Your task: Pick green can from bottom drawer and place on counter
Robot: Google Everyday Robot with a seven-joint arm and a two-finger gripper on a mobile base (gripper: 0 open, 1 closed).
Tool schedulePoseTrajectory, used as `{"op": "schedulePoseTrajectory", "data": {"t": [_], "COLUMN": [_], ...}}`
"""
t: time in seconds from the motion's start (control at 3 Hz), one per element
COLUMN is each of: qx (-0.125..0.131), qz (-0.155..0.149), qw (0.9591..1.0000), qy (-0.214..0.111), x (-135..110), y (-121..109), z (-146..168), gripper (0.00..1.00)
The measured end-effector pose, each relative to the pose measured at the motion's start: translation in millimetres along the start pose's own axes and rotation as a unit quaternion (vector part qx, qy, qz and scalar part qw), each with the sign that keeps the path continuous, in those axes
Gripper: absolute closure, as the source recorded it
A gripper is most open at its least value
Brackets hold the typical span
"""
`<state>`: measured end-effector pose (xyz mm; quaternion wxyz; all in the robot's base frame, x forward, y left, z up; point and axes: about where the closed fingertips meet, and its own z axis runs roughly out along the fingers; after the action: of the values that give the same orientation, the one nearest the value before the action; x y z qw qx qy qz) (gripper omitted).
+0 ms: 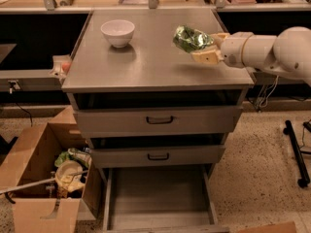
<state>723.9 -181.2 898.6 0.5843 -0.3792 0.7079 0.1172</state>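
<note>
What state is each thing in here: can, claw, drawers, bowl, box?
green can: held tilted above the counter
claw: shut on the green can, over the counter's right side
bottom drawer: pulled open, floor bare
two upper drawers: pushed in, or nearly
white bowl: upright on the counter, back left
cardboard box: flaps open, clutter inside

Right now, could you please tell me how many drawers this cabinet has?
3: the top drawer and middle drawer, each with a black handle, and the bottom drawer, pulled out. The pincer holds the green can over the counter's right side.
</note>
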Motion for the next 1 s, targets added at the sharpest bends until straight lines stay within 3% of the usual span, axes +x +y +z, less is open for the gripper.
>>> {"op": "schedulePoseTrajectory", "data": {"t": [0.33,1.0], "qx": [-0.02,-0.044], "qz": [0.061,0.141], "qw": [0.9971,0.9807], "qy": [0.041,0.127], "x": [14,64], "y": [-28,-54], "z": [17,58], "gripper": [1.0,1.0]}}
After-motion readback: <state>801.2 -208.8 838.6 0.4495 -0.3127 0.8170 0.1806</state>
